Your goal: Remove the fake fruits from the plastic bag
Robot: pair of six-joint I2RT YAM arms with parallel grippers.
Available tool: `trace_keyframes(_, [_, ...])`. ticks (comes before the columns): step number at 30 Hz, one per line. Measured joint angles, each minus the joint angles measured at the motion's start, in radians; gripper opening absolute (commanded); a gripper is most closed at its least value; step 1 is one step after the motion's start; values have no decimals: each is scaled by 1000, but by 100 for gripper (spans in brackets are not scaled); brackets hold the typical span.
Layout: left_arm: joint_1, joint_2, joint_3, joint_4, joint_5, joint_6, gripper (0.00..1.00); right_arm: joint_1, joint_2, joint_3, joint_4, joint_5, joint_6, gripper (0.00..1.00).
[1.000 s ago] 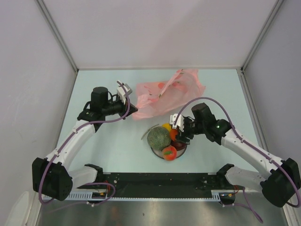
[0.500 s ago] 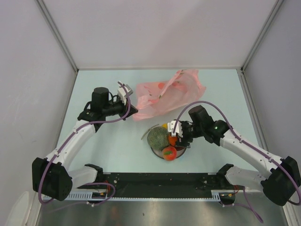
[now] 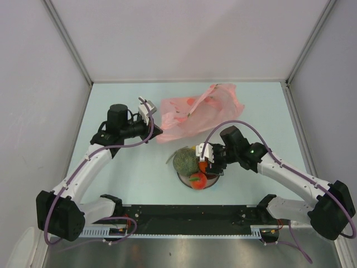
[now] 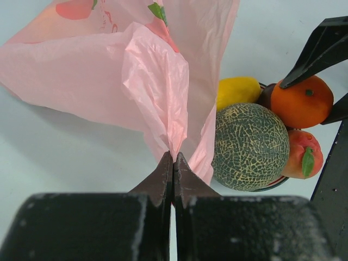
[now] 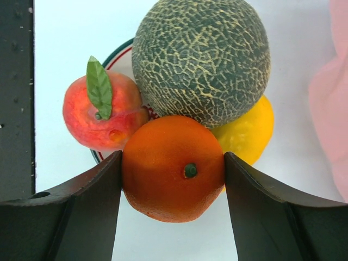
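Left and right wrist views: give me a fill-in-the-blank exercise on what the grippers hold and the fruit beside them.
The left gripper pinches a fold of the ____ plastic bag.
The ball in the right gripper is ____.
The oval fruit next to the melon is ____.
Missing words: pink; orange; yellow.

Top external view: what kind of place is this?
Probably a lab robot cell: plain white panels enclose a pale table, two arms are bolted at its near edge, and the fake fruits are props.
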Motion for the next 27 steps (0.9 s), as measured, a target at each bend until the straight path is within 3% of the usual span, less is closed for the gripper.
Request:
trace_keyframes(9, [0, -39, -24, -43, 0, 35, 0, -135, -44, -6, 66, 45, 122, 9])
trace_keyframes(16, [0, -99, -146, -95, -6, 117, 0, -267, -104, -8, 89, 60, 284, 9])
trace_keyframes(22, [0, -121, -199, -136, -17, 175, 0, -276, -124, -5, 99, 57, 361, 9])
trace_keyframes(27, [6, -121, -190, -124, -13, 135, 0, -232, -73, 47, 118, 59, 396, 8])
